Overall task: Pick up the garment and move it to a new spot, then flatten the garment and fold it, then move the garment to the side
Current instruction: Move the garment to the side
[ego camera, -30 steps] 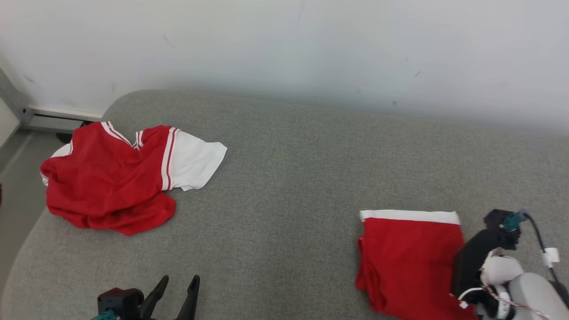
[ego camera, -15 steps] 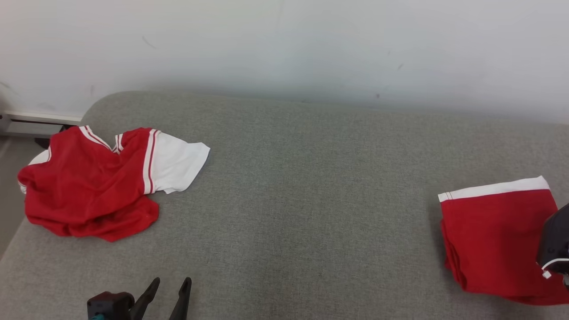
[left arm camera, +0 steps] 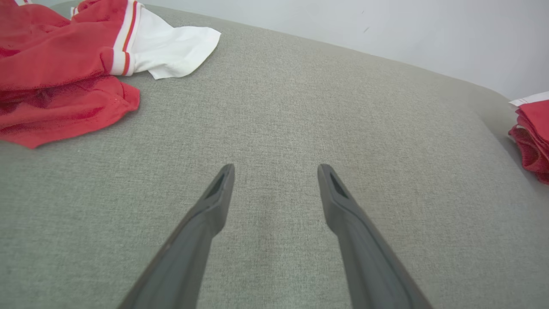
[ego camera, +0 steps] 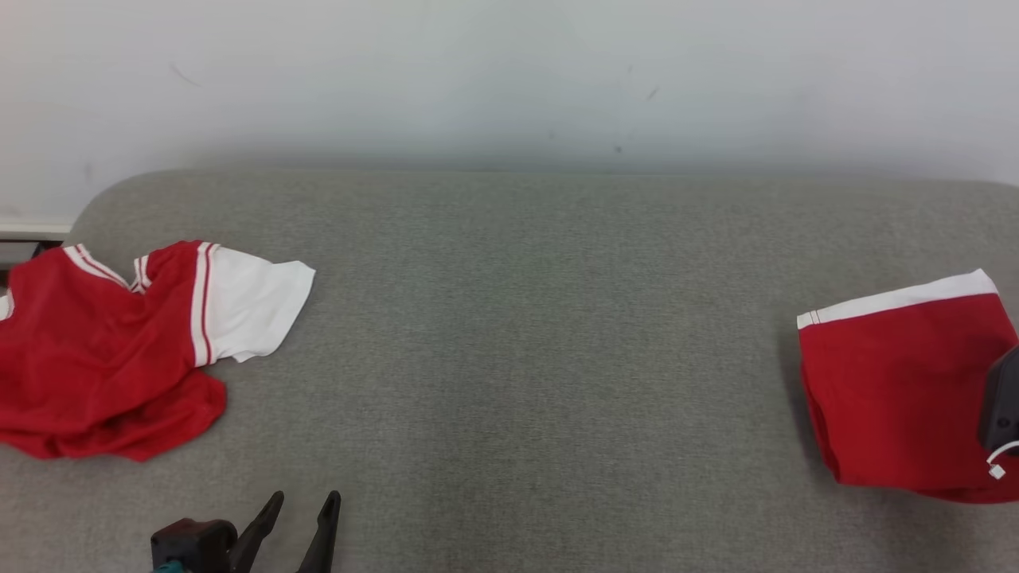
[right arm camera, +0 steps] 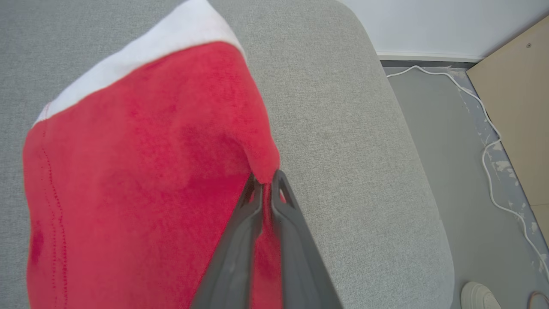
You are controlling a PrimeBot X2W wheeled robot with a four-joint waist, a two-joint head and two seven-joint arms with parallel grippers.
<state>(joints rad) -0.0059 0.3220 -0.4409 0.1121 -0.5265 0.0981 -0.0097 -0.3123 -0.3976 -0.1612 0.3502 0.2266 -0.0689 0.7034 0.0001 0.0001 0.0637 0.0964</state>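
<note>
At the right edge of the grey cushion (ego camera: 517, 318), one folded red garment (ego camera: 892, 382), its right side lifted, well apart from the other clothing. White band turned toward the back edge and the wall (ego camera: 509, 72), running along that edge, its right end a little farther back. Folded layers stacked on the side facing the cushion's middle. Long axis hard to call: about as wide as deep, the right part cut by the picture's border and covered by a dark piece of the right arm (ego camera: 1005, 398).

On a raised pinch of red cloth at the garment's right border, right jaws clenched, the fingers (right arm camera: 240, 249) pressed together with their tips half sunk in fabric. Near the front edge, left of middle, left jaws released and spread wide over bare cushion, nothing between the fingers (left arm camera: 201, 231).

At the left edge, one crumpled red-and-white shirt (ego camera: 95, 350), white sleeve pointing toward the middle, left part cut off. Two garments in all.

Beyond the right edge, from the right wrist: floor (right arm camera: 450, 141), one white cable (right arm camera: 484, 128), a tan panel (right arm camera: 514, 107), and a pale rounded thing (right arm camera: 478, 296), too cropped to identify.
</note>
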